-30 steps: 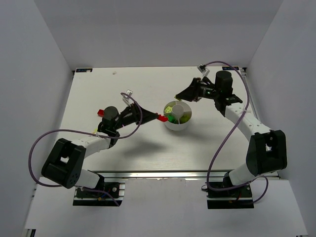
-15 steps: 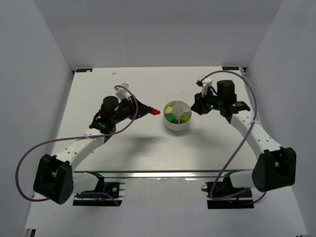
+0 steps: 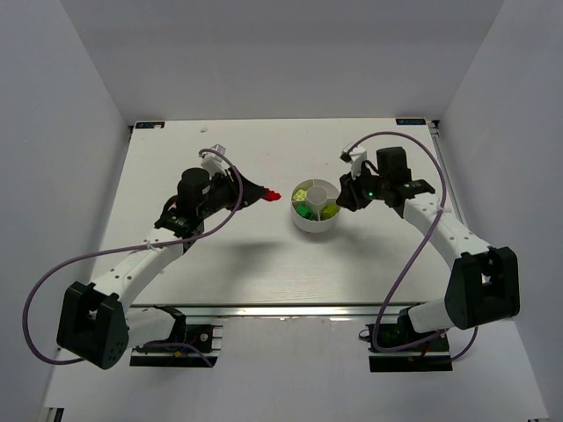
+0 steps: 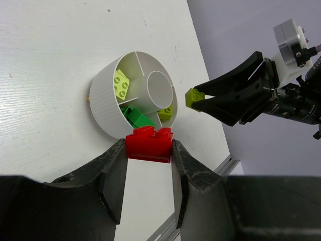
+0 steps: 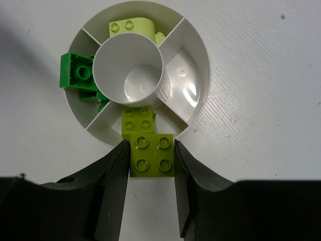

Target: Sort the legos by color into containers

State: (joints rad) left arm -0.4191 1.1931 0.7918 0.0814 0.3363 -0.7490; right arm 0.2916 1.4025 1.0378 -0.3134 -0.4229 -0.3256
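Observation:
The white divided dish (image 3: 315, 223) stands mid-table. My left gripper (image 3: 266, 194) hangs just left of it, shut on a red lego (image 4: 149, 144) that is clear of the dish wall (image 4: 103, 108). My right gripper (image 5: 150, 156) is at the dish's right rim, shut on a lime lego (image 5: 151, 154) above the edge of the wedge holding another lime lego (image 5: 138, 118). A pale green lego (image 5: 131, 26) fills one wedge and dark green legos (image 5: 77, 75) another. The centre cup (image 5: 129, 68) and one wedge (image 5: 183, 60) hold nothing.
White walls close in the table on the left, right and back. An aluminium rail (image 3: 290, 309) runs along the near edge by the arm bases. Purple cables (image 3: 53, 272) loop off both arms.
My left gripper has drawn back left and a little away from the dish with the red lego. My right gripper has swung from behind the dish to its right rim.

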